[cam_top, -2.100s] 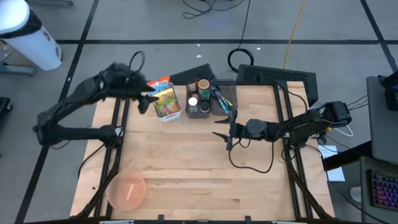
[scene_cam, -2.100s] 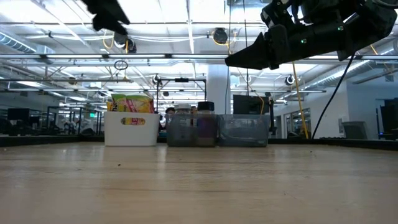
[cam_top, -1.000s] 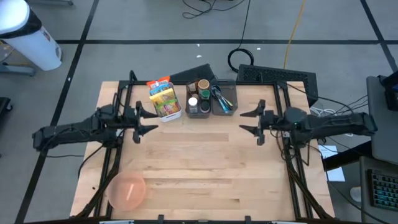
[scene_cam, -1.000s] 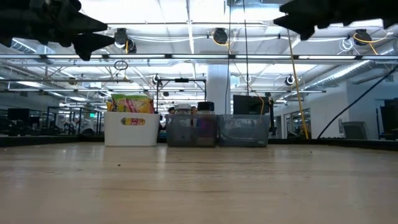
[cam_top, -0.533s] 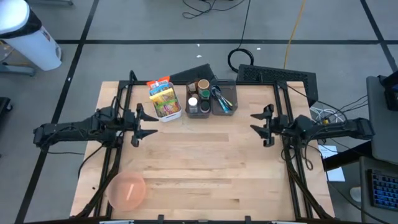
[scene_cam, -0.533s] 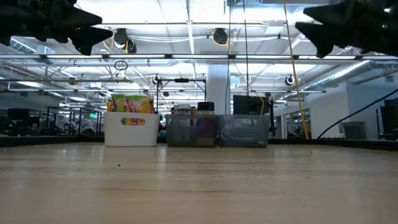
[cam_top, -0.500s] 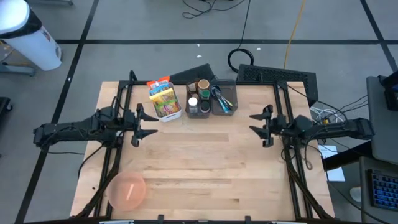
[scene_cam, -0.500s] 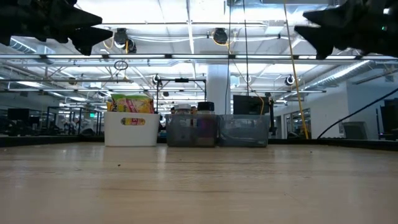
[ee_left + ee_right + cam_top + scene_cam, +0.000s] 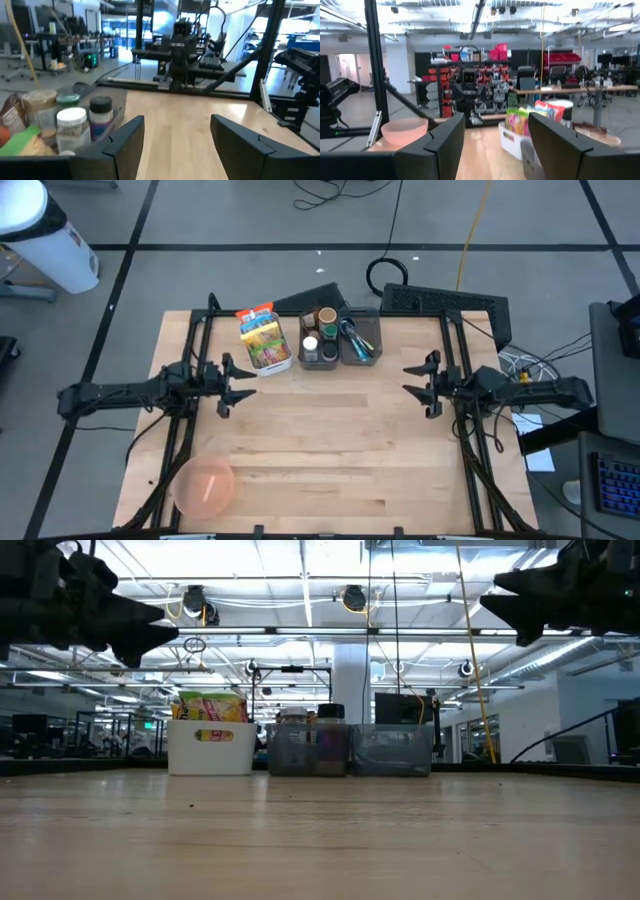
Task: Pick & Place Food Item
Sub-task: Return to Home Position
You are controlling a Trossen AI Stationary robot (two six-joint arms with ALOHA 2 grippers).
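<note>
Both arms retracted after the last placement. Left gripper [image 9: 236,384]: fingers spread, nothing between them, held level above the left edge of the table [image 9: 330,450] and pointing inward. Two seconds earlier it hung over the white bin [image 9: 210,752], right at the green noodle pack [image 9: 264,342]; it has since drawn back and apart from the bin, and over the last half second it has settled slightly lower in the low view. Right gripper [image 9: 416,385]: likewise spread and empty, as its wrist view confirms. It has withdrawn from the middle of the table, just in front of the bins, to the right edge, where it has barely moved over the last half second.

The green noodle pack stands upright in the white bin at the far side of the table, released and unmoved through the retreat. Just beside it sits the left black bin [image 9: 308,752], holding the white seasoning bottle [image 9: 310,343] among other jars, with the right black bin [image 9: 392,752] touching it on the far side. A pink bowl [image 9: 205,485] rests at the near left corner, well apart from both arms.

Reading: no food item lies loose on the wood, so the sorting appears complete; what remains is judged to be only the final settling of the two arms into their rest pose
</note>
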